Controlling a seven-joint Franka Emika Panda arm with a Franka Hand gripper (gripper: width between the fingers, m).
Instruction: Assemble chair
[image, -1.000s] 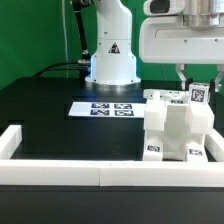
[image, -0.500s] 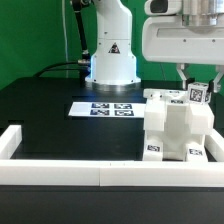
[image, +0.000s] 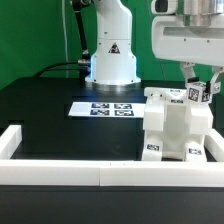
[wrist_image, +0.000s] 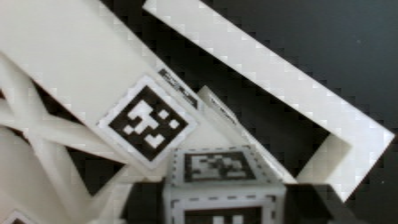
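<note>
Currently catalogued, one moment on a black counter (image: 50, 110).

Item 1, chair (image: 176, 128): a chunky white block assembly bearing small black-and-white square tags, standing upright at about 4 o'clock in the exterior view, just inside the near white border rail (image: 100, 171). Tags show low on its front faces and on a small piece at its top. The wrist view shows the same assembly close up (wrist_image: 169, 120), with slanted white slats and three tags, one large and tilted.

Item 2, end effector (image: 203, 87): poised over the upper far corner of the chair, at about 2 o'clock in the exterior view. Its fingers (image: 190, 74) are drawn in, closed on a small tagged white piece (image: 200, 93) that sits at the chair's top. Whether that piece is already seated in the chair cannot be told.

Item 3, marker board (image: 103, 108): thin, flat, white, with several tags, lying on the counter near centre, at the foot of the arm's white base (image: 110, 60).

Item 4, border rail: a second section turns the corner at 8 o'clock (image: 10, 140).
</note>
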